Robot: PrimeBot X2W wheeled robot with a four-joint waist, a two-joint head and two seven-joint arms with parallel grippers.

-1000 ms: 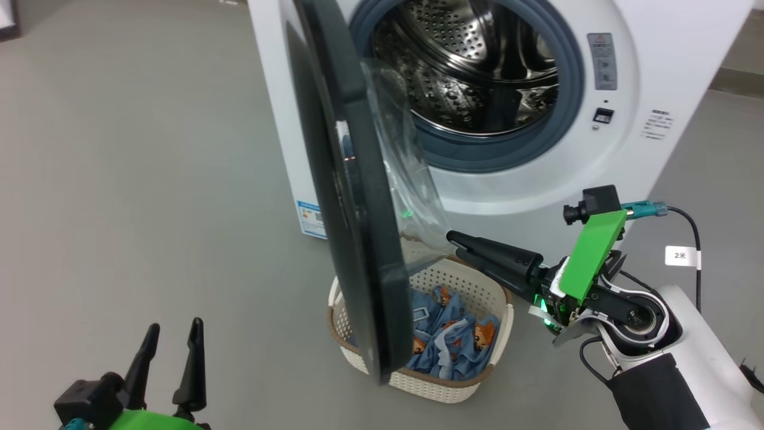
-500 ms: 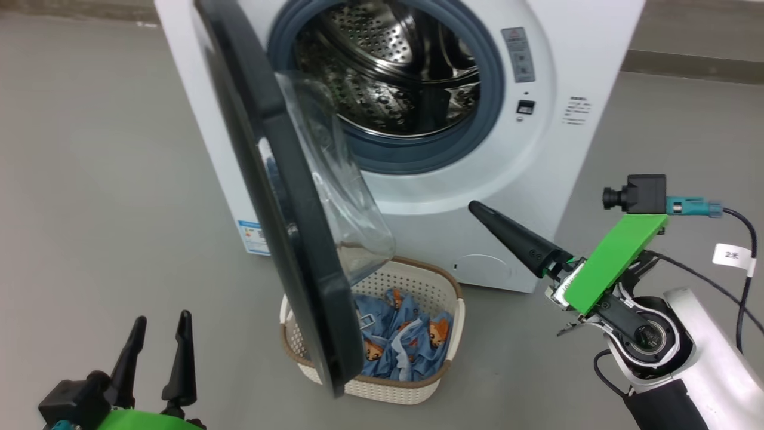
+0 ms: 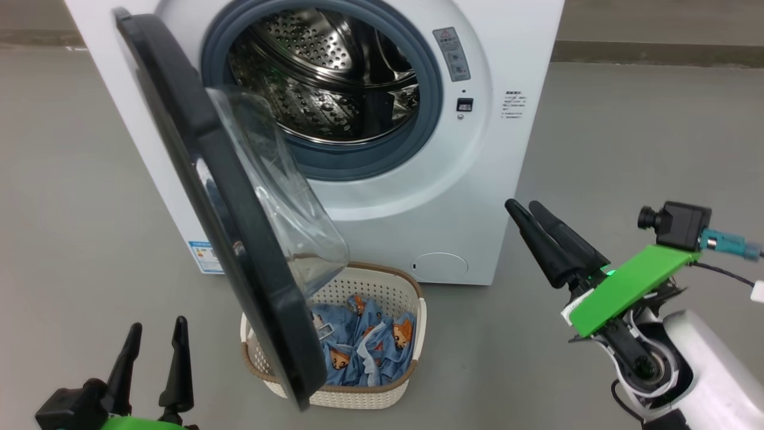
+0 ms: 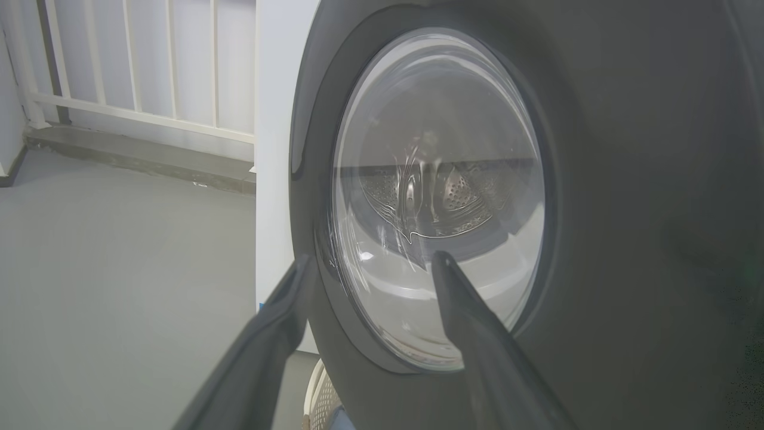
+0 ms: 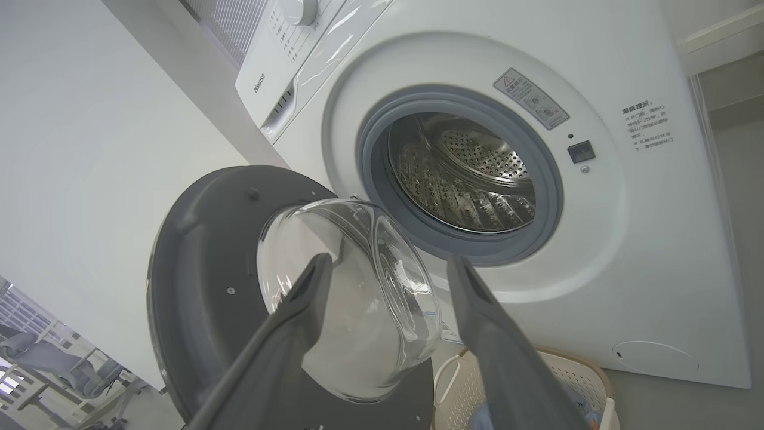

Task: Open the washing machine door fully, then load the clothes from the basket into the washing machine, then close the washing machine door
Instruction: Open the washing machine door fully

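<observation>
The white washing machine [image 3: 477,179] stands with its steel drum [image 3: 316,77] exposed. The washing machine door [image 3: 179,113] is swung out toward me, and its clear glass bowl [image 3: 268,197] hangs over the basket [image 3: 370,286] on the floor. The blue printed clothes [image 3: 370,346] lie inside the basket, partly hidden by the door. My left gripper [image 3: 158,323] is open at the lower left, facing the door's outer face [image 4: 627,209]. My right gripper [image 3: 522,204] is open and holds nothing, off the machine's right front corner. It points at the door's inner side [image 5: 203,269] and the drum [image 5: 465,179].
Grey floor surrounds the machine on both sides. A white railing [image 4: 149,60] runs behind it on the left. A cable with a white tag [image 3: 758,289] trails from my right wrist. Office chairs [image 5: 36,352] sit far off.
The head camera has swung, so the machine sits further left in the picture. My right gripper has drawn back from the door's glass bowl to the right. The left gripper has moved nearer the door.
</observation>
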